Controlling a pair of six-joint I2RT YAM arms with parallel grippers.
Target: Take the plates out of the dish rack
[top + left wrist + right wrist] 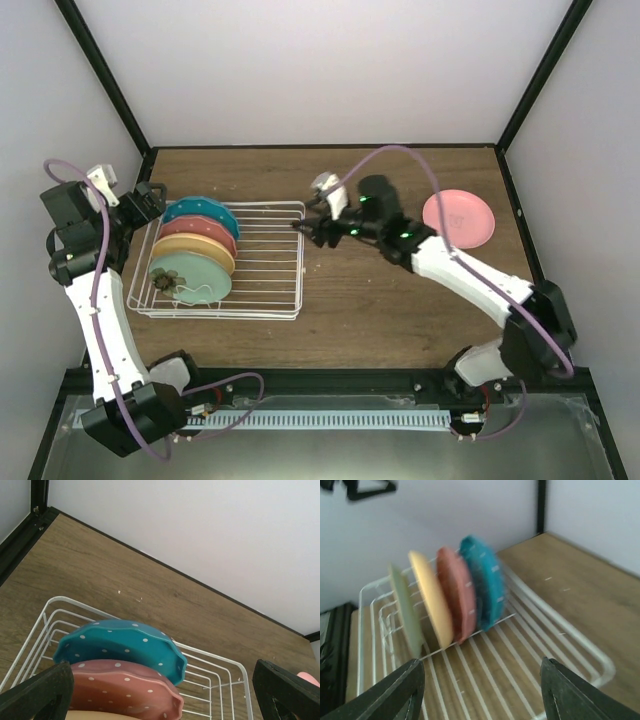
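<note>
The white dish rack [270, 262] holds four upright plates at its left end: teal-blue [200, 211], salmon-red [200, 232], orange-yellow [192, 252] and mint green [190, 277]. The pink plate [458, 218] lies flat on the table at the right. My left gripper [150, 203] is open and empty, above and just left of the teal plate [120, 642] and the salmon plate [125, 690]. My right gripper [305, 228] is open and empty at the rack's right edge, facing the plates. Its view is blurred and shows the teal plate [482, 580] nearest across bare rack bars [520, 650].
The wooden table is boxed in by white walls and black frame posts [110, 85]. The pink plate's edge [310, 677] shows at the far right of the left wrist view. Bare wood lies between the rack and the pink plate.
</note>
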